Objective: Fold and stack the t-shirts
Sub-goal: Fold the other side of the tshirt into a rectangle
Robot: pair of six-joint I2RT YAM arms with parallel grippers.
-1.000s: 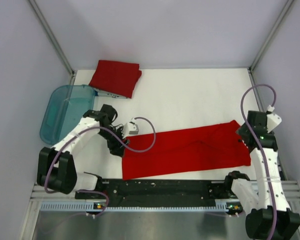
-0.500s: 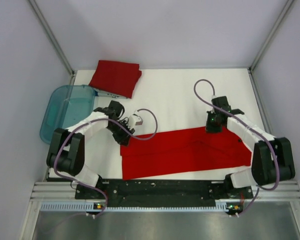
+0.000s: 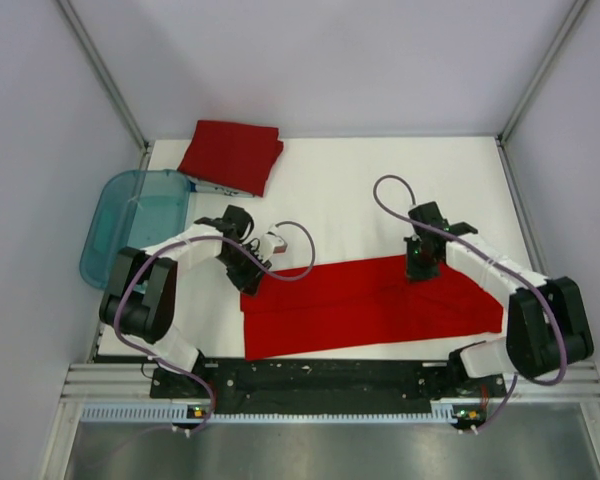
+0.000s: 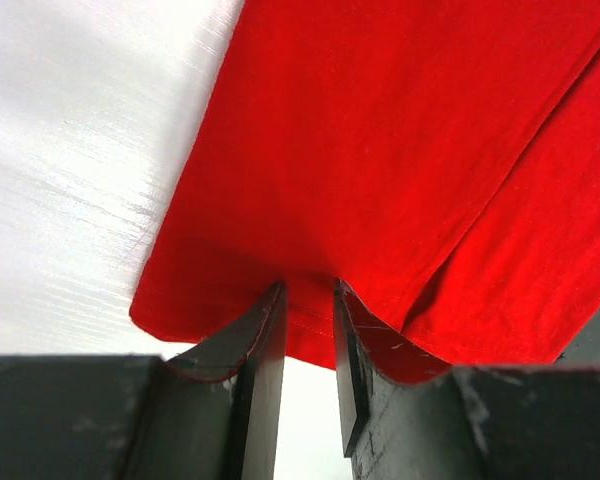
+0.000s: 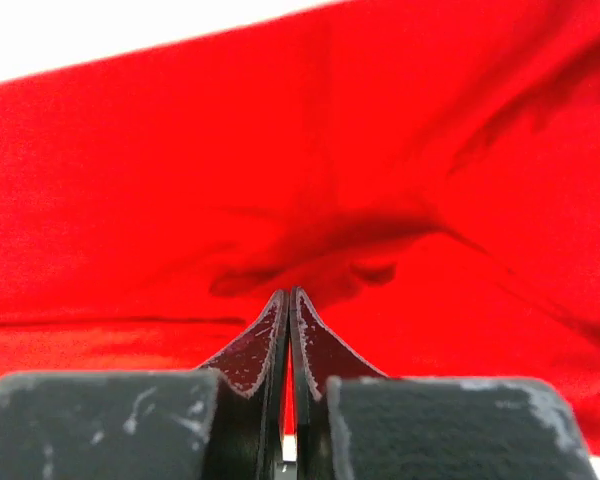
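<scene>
A red shirt (image 3: pixel 370 305), spread across the counter (image 3: pixel 360 195) toward 6 o'clock, has the left gripper at its 10 o'clock corner, jaws slightly open over the cloth. Its middle is under the right gripper (image 3: pixel 417 268), jaws pressed together with no cloth between them. A folded shirt (image 3: pixel 232 155) is being carried by the counter at 11 o'clock, with a tub (image 3: pixel 130 225) at 9 o'clock.

both arms fold inward over the table, wrists tipped down. the left gripper (image 4: pixel 308 290) is at a corner of the red t-shirt (image 3: pixel 380 300), fingers narrowly apart; the right gripper (image 5: pixel 288 295), fingers pressed together, is over its middle.
</scene>
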